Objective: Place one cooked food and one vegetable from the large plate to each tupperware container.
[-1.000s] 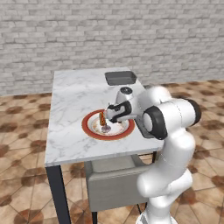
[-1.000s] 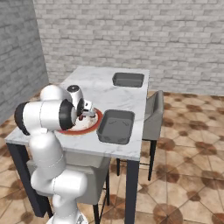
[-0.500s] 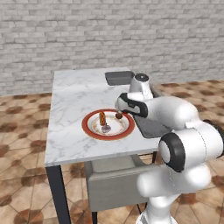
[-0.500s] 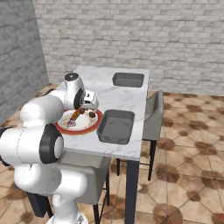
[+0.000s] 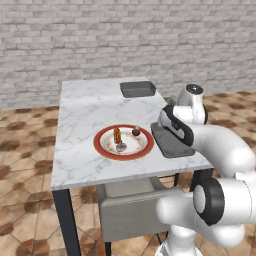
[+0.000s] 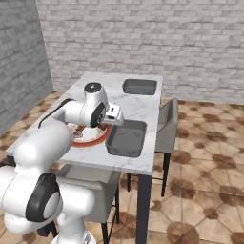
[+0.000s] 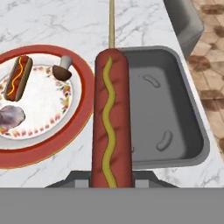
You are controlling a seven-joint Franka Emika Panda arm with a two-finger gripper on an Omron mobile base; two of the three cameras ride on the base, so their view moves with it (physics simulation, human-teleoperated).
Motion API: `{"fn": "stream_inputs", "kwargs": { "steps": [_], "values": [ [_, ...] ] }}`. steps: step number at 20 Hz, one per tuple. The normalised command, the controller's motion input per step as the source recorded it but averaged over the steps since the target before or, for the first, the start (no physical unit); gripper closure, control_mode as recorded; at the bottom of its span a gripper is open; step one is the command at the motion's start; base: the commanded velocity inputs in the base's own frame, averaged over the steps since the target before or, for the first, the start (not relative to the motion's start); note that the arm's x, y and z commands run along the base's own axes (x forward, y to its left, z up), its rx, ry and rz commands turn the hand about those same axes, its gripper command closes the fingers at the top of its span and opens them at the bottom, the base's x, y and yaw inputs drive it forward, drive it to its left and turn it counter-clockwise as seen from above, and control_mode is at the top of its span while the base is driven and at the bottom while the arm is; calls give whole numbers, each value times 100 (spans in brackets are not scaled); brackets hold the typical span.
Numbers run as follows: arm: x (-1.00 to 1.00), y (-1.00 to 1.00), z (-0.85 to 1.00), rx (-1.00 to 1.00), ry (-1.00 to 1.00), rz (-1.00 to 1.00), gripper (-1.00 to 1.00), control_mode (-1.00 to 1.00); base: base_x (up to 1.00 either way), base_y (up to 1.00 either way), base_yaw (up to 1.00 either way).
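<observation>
My gripper (image 7: 111,178) is shut on a red-brown sausage on a stick (image 7: 110,118) with a mustard squiggle. In the hand view it hangs over the table between the large plate (image 7: 83,131) and the near tupperware container (image 7: 175,109), whose floor is bare. A hot dog in a bun (image 7: 17,78), a mushroom (image 7: 63,70) and a pale grey lump (image 7: 11,118) lie on the plate. From the left base I see the plate (image 5: 102,150), with my arm covering part of the near container (image 5: 167,145). The far container (image 5: 138,89) stands at the table's back edge.
The marble table (image 5: 85,110) stands before a brick wall. A grey chair (image 6: 167,126) sits at its right side, and another (image 5: 130,205) is tucked under the front edge. My own forearm (image 6: 71,114) crosses above the plate in the right base view.
The arm has swung from above the plate toward the near container, carrying the sausage on a stick with it. The other foods on the plate have not moved.
</observation>
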Motion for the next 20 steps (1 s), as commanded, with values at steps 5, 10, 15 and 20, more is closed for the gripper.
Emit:
{"fn": "stream_inputs", "kwargs": {
  "steps": [5,10,15,20],
  "values": [
    [6,-44,-24,0,0,-16,100,-100,0,0,0],
    [0,-3,-31,0,1,-9,100,-100,0,0,0],
    [-5,0,-37,0,7,0,100,-100,0,0,0],
    [0,0,-24,0,5,1,100,-100,0,0,0]
  ]
}}
